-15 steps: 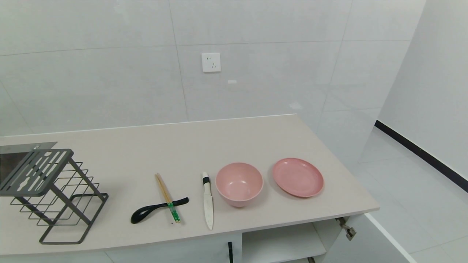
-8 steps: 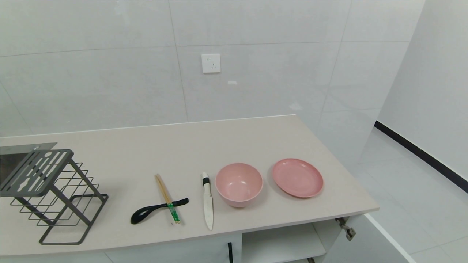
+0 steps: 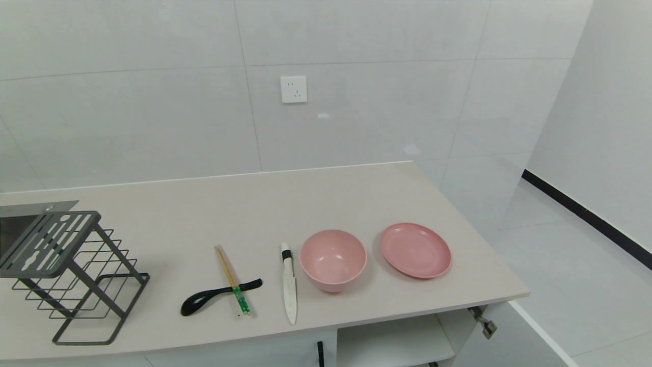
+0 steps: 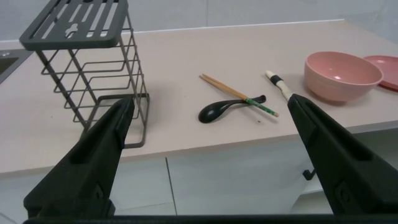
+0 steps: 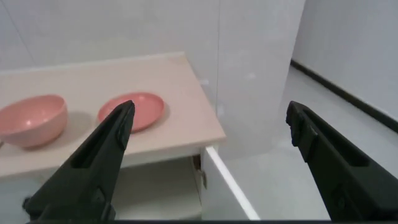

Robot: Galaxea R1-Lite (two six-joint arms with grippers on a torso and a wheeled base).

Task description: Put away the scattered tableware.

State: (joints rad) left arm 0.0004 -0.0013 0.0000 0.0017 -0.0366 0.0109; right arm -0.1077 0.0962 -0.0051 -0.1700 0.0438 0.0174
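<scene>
Surface (image 3: 305,204): all the tableware lies along its near edge, nothing stowed yet. Both arms hang off its front, left gripper (image 4: 209,102) facing the rack end and right gripper (image 5: 210,107) facing the plate end. The fingers (image 4: 93,155) of each are spread wide and hold nothing. Risks I log, big to small. The wire rack (image 3: 48,242) at the left end looks light and open-sided, so a push while slotting something in could slide or tip it. The pink plate (image 3: 415,250) sits flat near the right corner with little lip to catch. I expect a pinch could skid it toward the edge and over, beside the open cabinet (image 3: 397,339) below. The pink bowl (image 3: 332,259) is just beside the knife (image 3: 289,285), so a wide approach to either may knock the other. The knife lies flat, blade toward the near edge. It is thin, so the fingers may scrape the surface or close on the blade. The chopsticks (image 3: 229,272) cross the handle of the black spoon (image 3: 204,298), touching. Lifting one likely drags or rolls the other, and the pair could split in a grasp.
</scene>
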